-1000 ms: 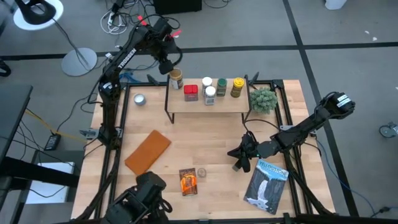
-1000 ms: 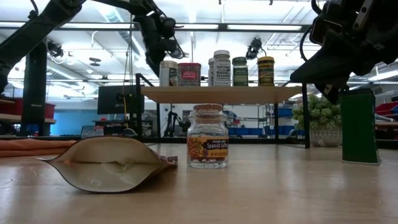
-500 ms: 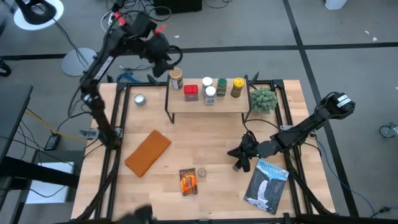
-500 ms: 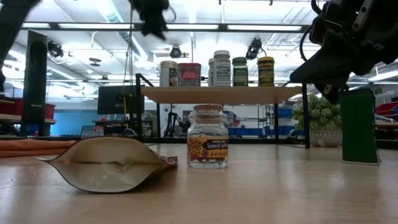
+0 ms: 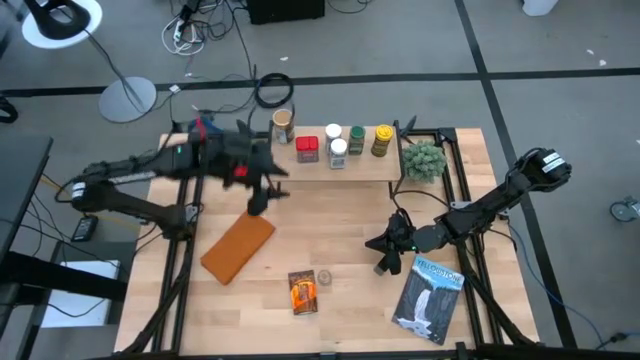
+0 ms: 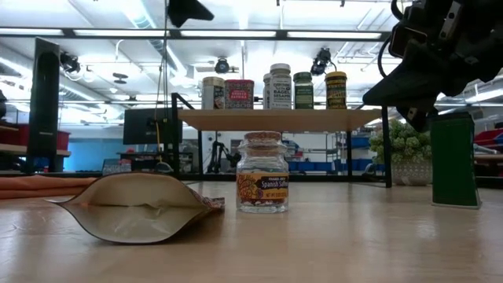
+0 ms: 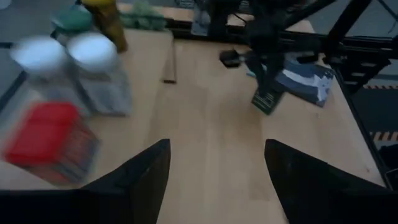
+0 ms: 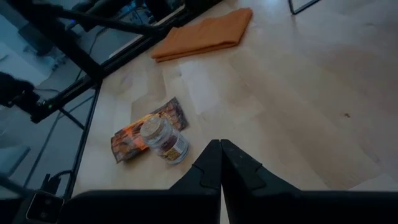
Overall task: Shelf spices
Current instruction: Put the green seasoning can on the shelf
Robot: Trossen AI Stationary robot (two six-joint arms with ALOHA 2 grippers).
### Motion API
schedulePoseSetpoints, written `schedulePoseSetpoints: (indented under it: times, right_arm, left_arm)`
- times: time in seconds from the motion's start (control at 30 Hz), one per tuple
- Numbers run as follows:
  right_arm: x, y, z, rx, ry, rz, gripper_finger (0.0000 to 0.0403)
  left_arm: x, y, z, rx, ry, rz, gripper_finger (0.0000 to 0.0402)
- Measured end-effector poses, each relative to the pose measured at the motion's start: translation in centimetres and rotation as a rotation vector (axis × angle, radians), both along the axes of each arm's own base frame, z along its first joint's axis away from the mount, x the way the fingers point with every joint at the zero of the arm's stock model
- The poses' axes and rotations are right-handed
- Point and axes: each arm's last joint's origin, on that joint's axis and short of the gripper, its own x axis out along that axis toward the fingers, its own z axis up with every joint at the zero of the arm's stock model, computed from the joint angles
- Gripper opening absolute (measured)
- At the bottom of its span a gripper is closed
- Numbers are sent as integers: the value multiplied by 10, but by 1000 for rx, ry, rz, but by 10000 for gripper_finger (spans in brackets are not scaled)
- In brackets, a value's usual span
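High view, L to R: left arm lies across the upper left of the table (image 5: 330, 215), motion-blurred; left pincer (image 5: 262, 190) sits just left of the shelf (image 5: 335, 168), above the flat brown slab (image 5: 238, 245). Left wrist view shows what the top cam can't: its fingers (image 7: 140, 177) spread apart w/ nothing between them, looking past the blurred red tin (image 7: 46, 142) and two white lids toward the right arm.

Shelf at upper centre. On its top board, L to R: tan cylinder (image 5: 283, 126), red tin, two white-lidded jars (image 5: 336, 150), green-lidded jar (image 5: 357, 138), yellow-lidded jar (image 5: 381, 141). Low view confirms all stand upright in a row on the board (image 6: 275, 118).

Lower centre of the table: orange packet (image 5: 301, 291) lying flat, small cork-topped jar (image 5: 324, 277) just beside it on the right. Top view gives only the lid; low view shows the jar (image 6: 262, 173) upright, glass, labelled, and the packet (image 6: 137, 206) puffed, at lower left of frame. Right wrist view has jar (image 8: 164, 139) touching the packet's edge.

Right of the shelf: small green plant (image 5: 424, 159). Right pincer (image 5: 384, 250) low over the table, right of centre, beside a blue booklet (image 5: 430, 297). Right wrist view: fingers (image 8: 211, 167) pressed together, empty, aimed at bare table, the jar and packet off to their left.
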Motion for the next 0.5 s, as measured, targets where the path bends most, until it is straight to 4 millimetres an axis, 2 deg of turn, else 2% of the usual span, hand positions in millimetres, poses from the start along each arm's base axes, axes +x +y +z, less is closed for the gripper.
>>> schedulePoseSetpoints:
  times: [0.13, 0.3, 0.5]
  right_arm:
    - [-1, 2, 2, -22, -12, -47, 1]
    - [6, 12, 17, -78, 15, -50, 1]
    - [14, 26, 53, -203, 216, -4, 0]
  left_arm:
    - [-10, -35, -31, -59, 4, 25, 266]
    - [-14, -72, -64, -91, 35, 37, 266]
    - [-15, -107, -95, -104, -15, 8, 266]
